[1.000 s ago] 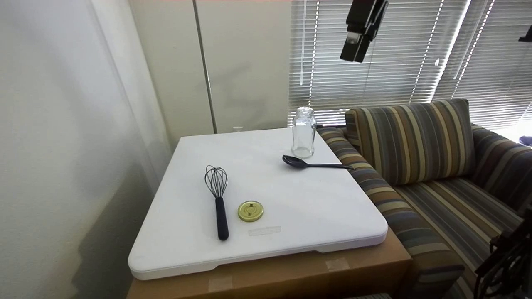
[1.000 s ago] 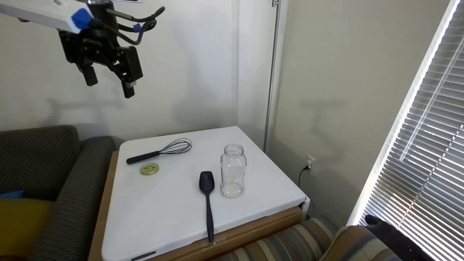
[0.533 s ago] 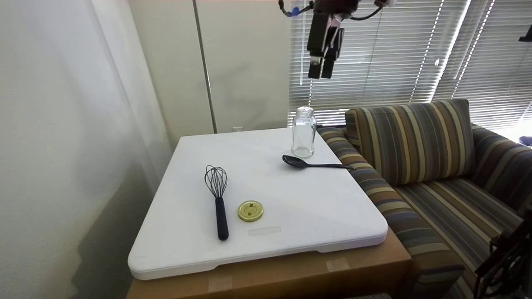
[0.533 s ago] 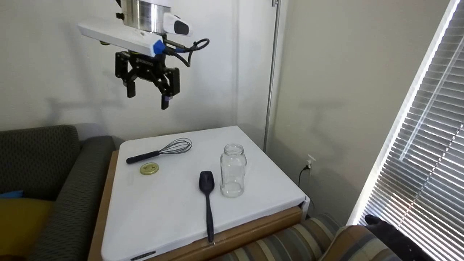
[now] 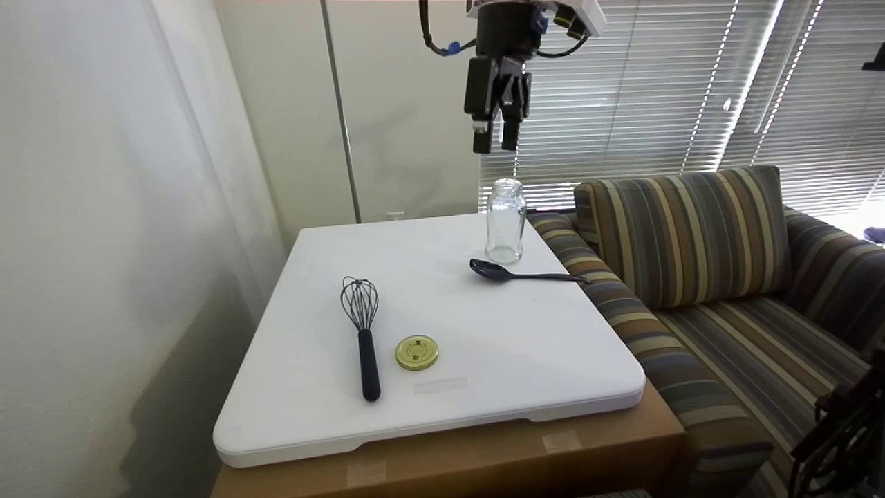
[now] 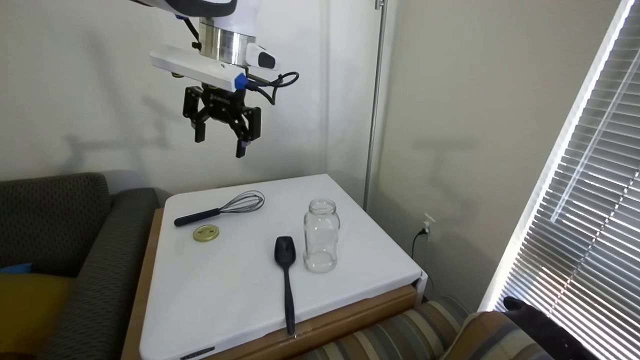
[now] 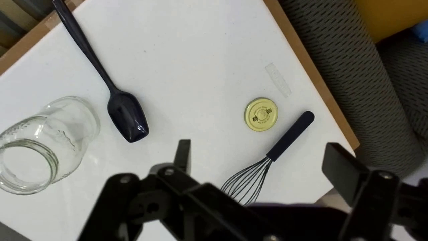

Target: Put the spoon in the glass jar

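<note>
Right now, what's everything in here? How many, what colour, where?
Tabletop: 1, white, on the cardboard box
Cardboard box: 1, brown, under the tabletop
Spoon: 1, black, on the tabletop, handle overhanging its edge
Glass jar: 1, clear, upright beside the spoon
Balloon whisk: 1, black, on the tabletop
Jar lid: 1, gold, beside the balloon whisk
Striped armchair: 1, multicoloured, beside the tabletop
Striped cushion: 1, multicoloured, on the armchair
Sofa: 1, dark grey, along another tabletop edge
Yellow cushion: 1, yellow, on the sofa, beside something blue
Window blinds: at least 1, white, behind the armchair
Pole: 1, grey, behind the tabletop
Wall outlet: 1, white, on the wall
Gripper: 1, black, open above the tabletop
Robot arm: 1, white and silver, overhead
</note>
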